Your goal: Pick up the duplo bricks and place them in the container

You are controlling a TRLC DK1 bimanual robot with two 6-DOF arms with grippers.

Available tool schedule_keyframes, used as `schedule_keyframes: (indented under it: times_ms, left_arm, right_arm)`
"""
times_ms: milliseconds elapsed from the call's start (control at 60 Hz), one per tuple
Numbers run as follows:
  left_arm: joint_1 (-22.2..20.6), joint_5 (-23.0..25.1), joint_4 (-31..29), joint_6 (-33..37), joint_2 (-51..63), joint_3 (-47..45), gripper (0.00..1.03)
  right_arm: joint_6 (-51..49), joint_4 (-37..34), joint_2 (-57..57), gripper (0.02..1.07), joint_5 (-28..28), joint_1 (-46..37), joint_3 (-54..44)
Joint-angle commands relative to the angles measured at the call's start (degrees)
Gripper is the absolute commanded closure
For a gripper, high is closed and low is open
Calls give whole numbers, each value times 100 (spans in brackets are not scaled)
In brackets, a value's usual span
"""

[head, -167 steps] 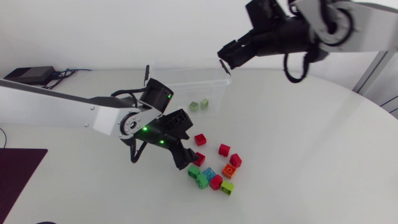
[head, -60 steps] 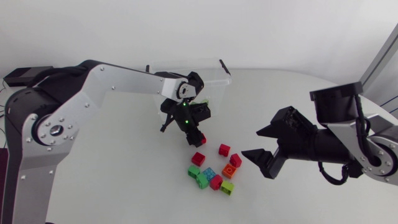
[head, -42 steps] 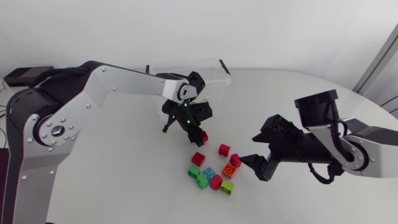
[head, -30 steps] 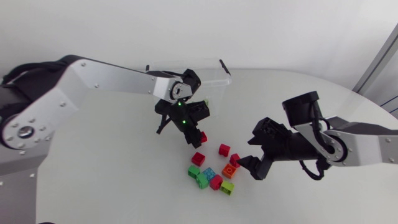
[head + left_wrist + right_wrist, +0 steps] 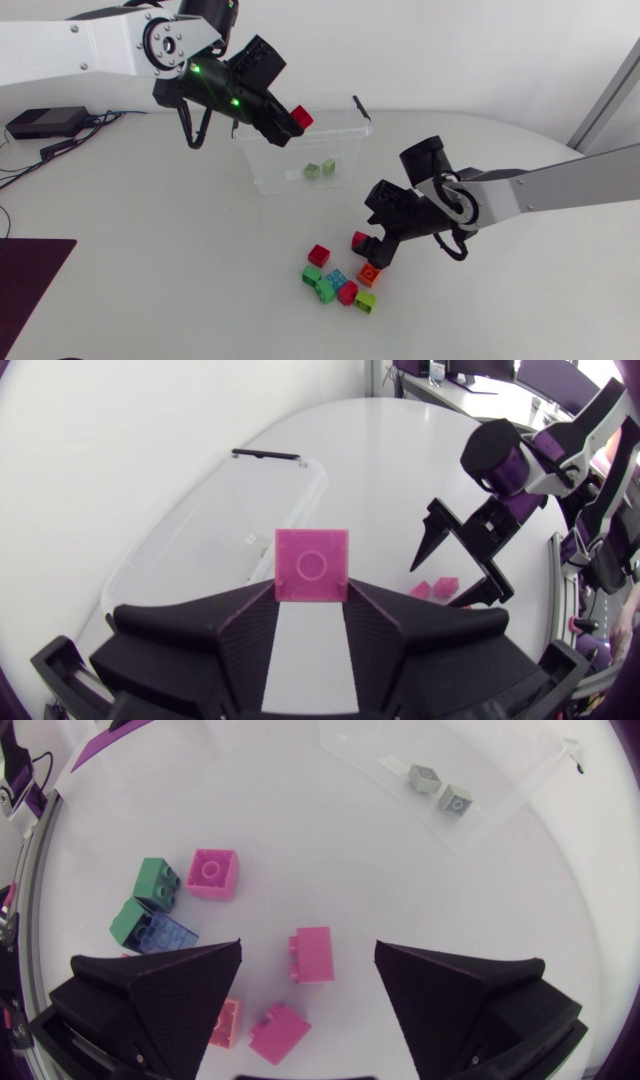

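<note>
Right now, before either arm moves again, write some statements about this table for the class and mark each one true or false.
1. The left gripper is shut on a red brick. True.
2. The container has nothing in it. False: two green bricks lie inside.
3. The right gripper is open, with another red brick on the table between its fingers, untouched. True.
4. Every brick on the table is red. False: the pile also has a green brick, a blue brick and an orange brick.
</note>
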Motion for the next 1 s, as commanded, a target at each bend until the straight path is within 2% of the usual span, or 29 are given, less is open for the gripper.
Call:
schedule_keyframes:
  times_ms: [0,150,183,233,300,350,400,450,483,500,567,583,633,867,983]
  left_arm:
    - [178,82,373,-460,-3,-176,83]
    - [310,73,1146,-856,181,-194,83]
    - [380,73,1454,-1023,322,-159,83]
    - [442,29,1586,-1137,489,-71,83]
    - [503,-41,1700,-1287,735,96,83]
    - [538,-103,1823,-1366,946,193,83]
    - [547,-191,1937,-1401,1095,237,83]
    - [556,-279,2016,-1418,1210,272,82]
    - [556,-358,2086,-1454,1324,325,72]
    - [556,-402,2086,-1454,1394,360,57]
    - [547,-525,2104,-1462,1473,395,22]
    - [547,-542,2130,-1454,1482,386,15]
    - [547,-569,2166,-1462,1473,377,7]
    - [582,-569,2201,-1524,955,131,5]
    - [591,-560,2210,-1498,243,-317,5]
  right_arm:
    - [-143,10,288,14,47,37,174]
    - [-143,10,543,22,56,37,288]
    - [-143,10,605,27,91,37,314]
    - [-161,1,657,34,117,37,341]
    - [-161,-25,692,49,135,46,341]
    - [-152,-25,701,66,179,55,341]
    - [-152,-8,684,75,258,55,323]
    - [-161,1,622,76,310,55,288]
    - [-152,-8,561,77,319,55,253]
    - [-152,-8,499,77,337,46,226]
    - [-152,-52,341,78,337,46,191]
    - [-152,-61,271,78,337,37,174]
    - [-134,-61,104,78,337,29,147]
    - [33,-606,-626,78,275,-156,587]
    - [252,-746,-793,78,275,-226,1088]
